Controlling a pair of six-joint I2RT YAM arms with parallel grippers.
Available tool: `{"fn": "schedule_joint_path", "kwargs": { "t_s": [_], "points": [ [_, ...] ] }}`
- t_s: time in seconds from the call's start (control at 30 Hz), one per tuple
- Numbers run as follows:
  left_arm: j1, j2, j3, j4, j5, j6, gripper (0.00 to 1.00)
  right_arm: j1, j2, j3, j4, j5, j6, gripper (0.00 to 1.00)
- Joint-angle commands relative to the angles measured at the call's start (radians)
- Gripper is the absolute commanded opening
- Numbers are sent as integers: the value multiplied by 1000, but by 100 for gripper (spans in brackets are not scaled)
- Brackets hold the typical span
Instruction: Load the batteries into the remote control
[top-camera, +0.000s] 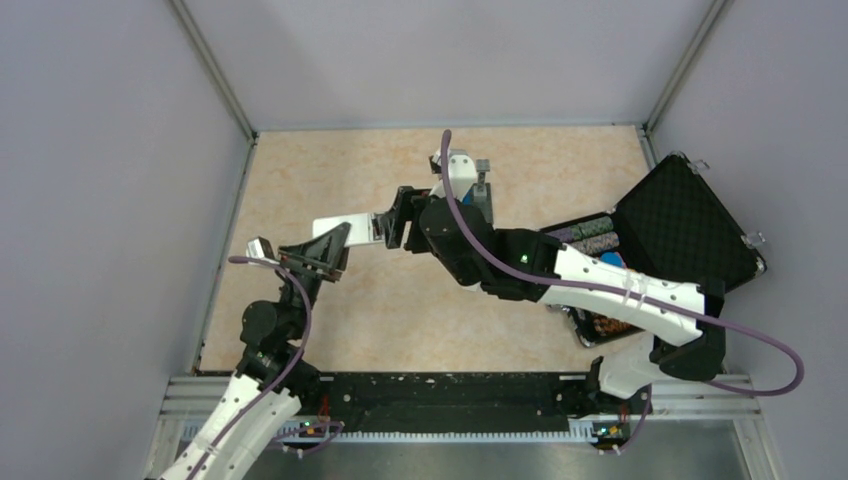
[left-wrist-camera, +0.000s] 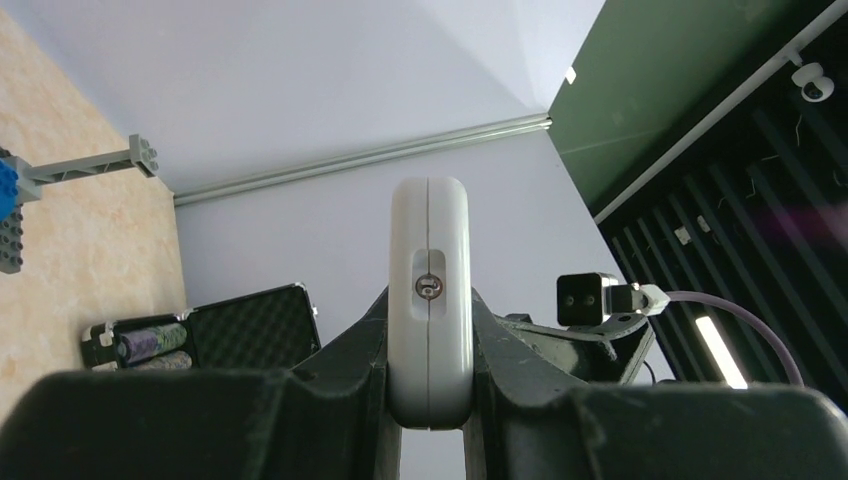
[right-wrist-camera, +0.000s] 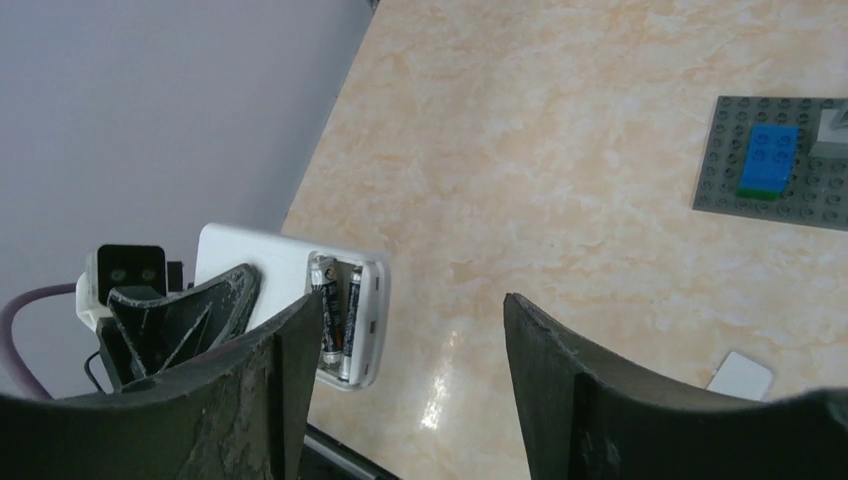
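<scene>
The white remote control is held above the table, with my left gripper shut on its two flat sides. In the left wrist view I see it end-on. Its back faces the right wrist camera, where the remote control has an open compartment. Two batteries lie side by side inside that compartment. My right gripper stands open just beside the compartment end with nothing between its fingers. From above, the right gripper sits at the remote's right end.
A small white flat piece lies on the tabletop. A grey studded plate with a blue block sits farther back. An open black case holding poker chips stands at the right. Walls enclose the table.
</scene>
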Motion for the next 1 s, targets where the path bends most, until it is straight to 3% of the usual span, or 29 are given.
{"fn": "schedule_joint_path", "kwargs": {
  "t_s": [0.0,0.13,0.43,0.97],
  "points": [
    [-1,-26,-7,49,-11,25,0,4,-47,42,-45,9,9,72],
    [0,-43,-8,44,18,67,0,-35,-27,63,-47,-108,25,82],
    [-1,-68,-45,74,39,90,0,-120,3,75,-27,-312,101,86],
    [-1,-59,-55,114,55,88,0,-169,38,76,-7,-392,142,72]
  ]
}}
